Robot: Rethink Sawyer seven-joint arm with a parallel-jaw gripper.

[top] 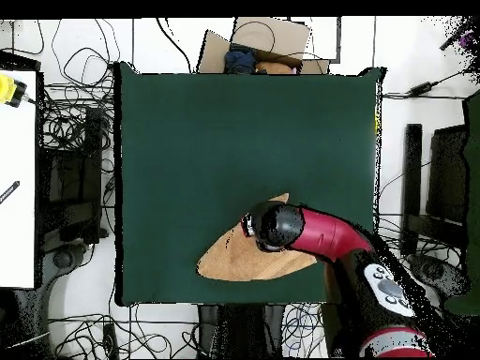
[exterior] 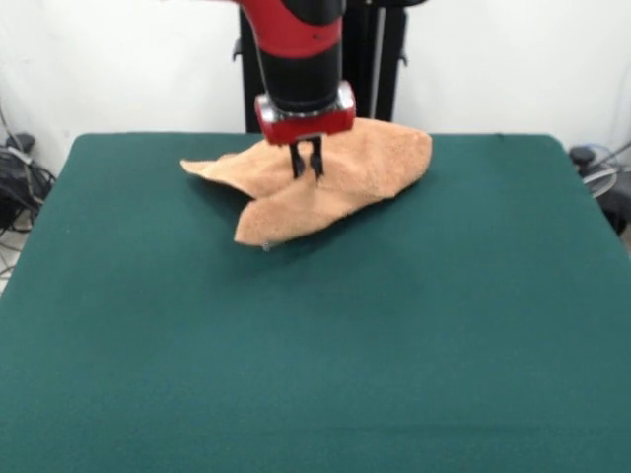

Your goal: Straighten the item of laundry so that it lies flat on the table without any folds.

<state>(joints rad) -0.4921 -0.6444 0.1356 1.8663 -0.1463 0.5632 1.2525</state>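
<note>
My tool [exterior: 307, 162] hangs straight down from the red and black arm [exterior: 298, 54], its two thin dark fingers [exterior: 296, 163] close together with only a narrow slit between them, their tips down at the surface of the towel [exterior: 335, 172]. They look pinched on a bit of the terry, but the tips are too small and dark for me to tell whether cloth is really caught between them, so I cannot say for sure whether the tool is gripping or merely touching. From overhead my tool itself is hidden: the wrist and arm [top: 309, 232] lie right over it, and they also cover the middle and one side of the towel [top: 239, 262], leaving only a pointed tan wedge showing. The towel sits at the side of the tabletop [exterior: 315, 345] nearest my pedestal, roughly centred across its width, and it is not flat: in the front view one flap is folded over toward the camera into a rounded point, a thin corner stretches out to the picture's left, and a broader lobe bulges to the right. The part behind my wrist is cut off from sight. I can make out no border bands, tags or writing on the cloth. Beyond the tabletop [top: 244, 131], cables trail on the floor in both views.
</note>
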